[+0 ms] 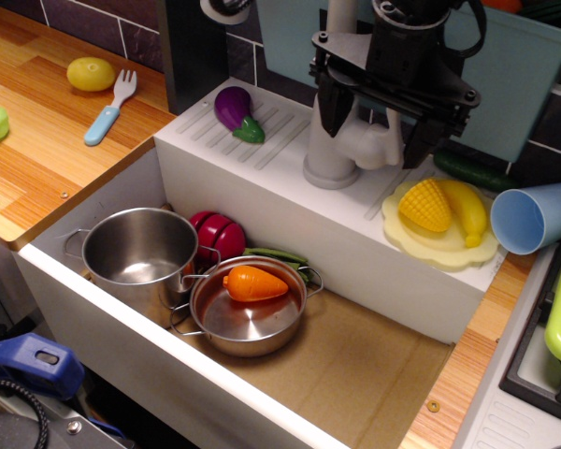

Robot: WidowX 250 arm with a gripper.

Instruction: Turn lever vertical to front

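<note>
Claw [374, 126] open, fingers straddling lever [391, 142] beside faucet [337, 140]

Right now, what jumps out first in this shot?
The black gripper hangs over the grey faucet on the white ledge behind the sink, its fingers either side of the lever. In the sink, an orange toy carrot lies in a shallow steel pan next to a taller steel pot. A toy corn cob sits on a yellow plate at the ledge's right end.
</note>
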